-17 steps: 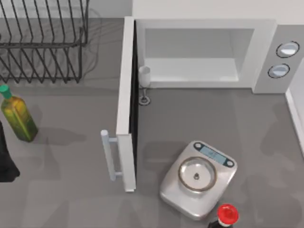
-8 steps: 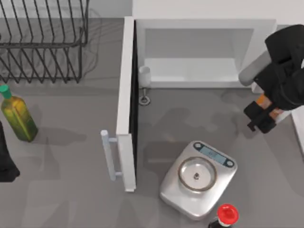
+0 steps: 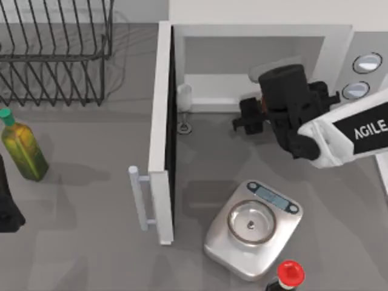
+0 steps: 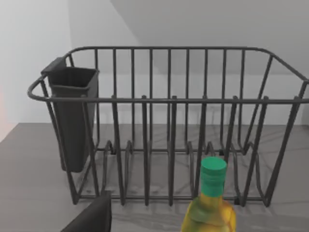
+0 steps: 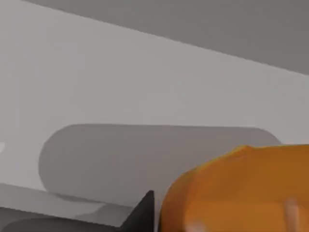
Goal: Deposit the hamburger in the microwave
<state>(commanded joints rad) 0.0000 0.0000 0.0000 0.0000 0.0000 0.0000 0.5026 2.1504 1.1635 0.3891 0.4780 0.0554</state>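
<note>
The white microwave (image 3: pixel 260 30) stands at the back with its door (image 3: pixel 160 121) swung open toward the front. My right gripper (image 3: pixel 245 118) hovers just in front of the open cavity, pointing back toward it, and is shut on the hamburger. From above, the black wrist hides the bun. In the right wrist view the orange-tan hamburger (image 5: pixel 241 193) sits close to the lens, with the pale microwave wall (image 5: pixel 145 82) behind it. My left arm (image 3: pixel 9 206) stays parked at the table's left edge.
A silver kitchen scale (image 3: pixel 253 229) lies in front of the microwave, with a red-capped dark bottle (image 3: pixel 289 274) beside it. A wine glass (image 3: pixel 184 106) stands by the door hinge. An olive-oil bottle (image 3: pixel 23 148) (image 4: pixel 211 203) and a wire dish rack (image 3: pixel 54 54) (image 4: pixel 169 121) occupy the left.
My right arm came in from the right with the hamburger and swung left, from beside the dial panel to the front of the microwave opening. The left arm stayed still.
</note>
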